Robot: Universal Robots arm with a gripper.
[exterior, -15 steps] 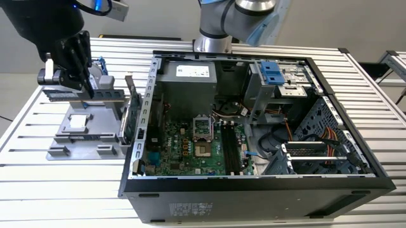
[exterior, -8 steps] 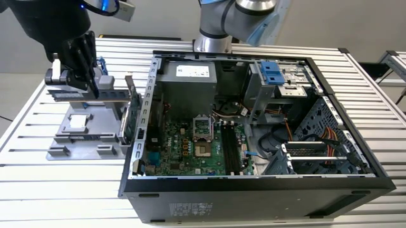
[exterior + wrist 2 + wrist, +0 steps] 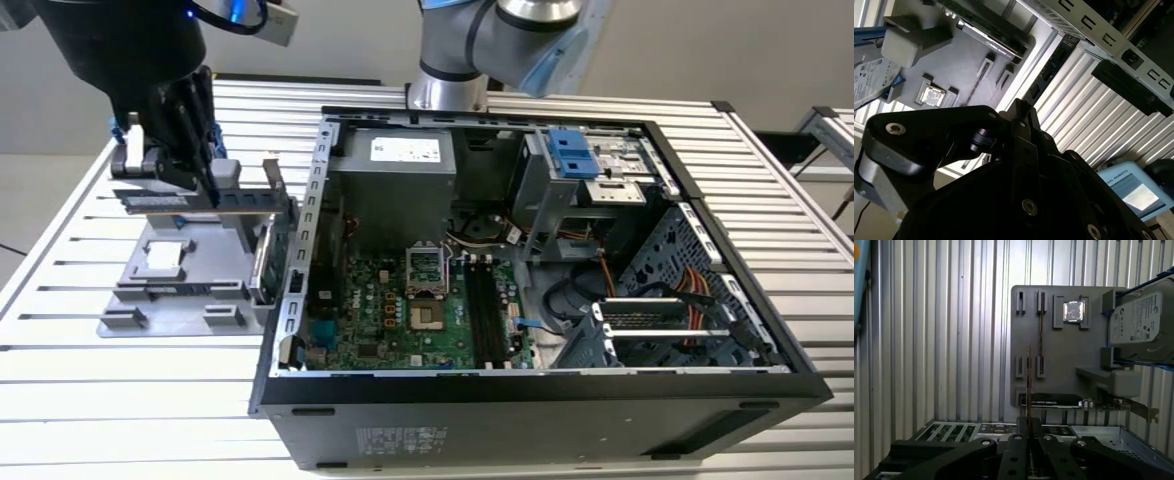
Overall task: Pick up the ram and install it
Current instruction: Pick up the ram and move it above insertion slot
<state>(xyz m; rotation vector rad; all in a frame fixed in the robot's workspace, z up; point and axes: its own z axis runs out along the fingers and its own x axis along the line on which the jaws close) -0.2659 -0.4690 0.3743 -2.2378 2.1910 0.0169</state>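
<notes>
Claw [image 3: 1028, 421] clenched on the ram [image 3: 1028, 385], held on edge above the gray tray [image 3: 1064, 355], long axis level and parallel to the 2nd stick [image 3: 1040, 335] slotted there; in the exterior view it runs roughly 9-to-3. Ribbed metal bench [image 3: 134, 400] under everything, with the open computer case [image 3: 534, 410] at 3 o'clock of the tray. Tray also holds 1 processor chip [image 3: 1072, 311], 1 hard drive [image 3: 1139, 330] with blue rails and 1 expansion card [image 3: 1054, 401].

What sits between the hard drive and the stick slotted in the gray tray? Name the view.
A square silver chip, seated on the gray tray between slotted stick and hard drive, in the first wrist view.
</notes>
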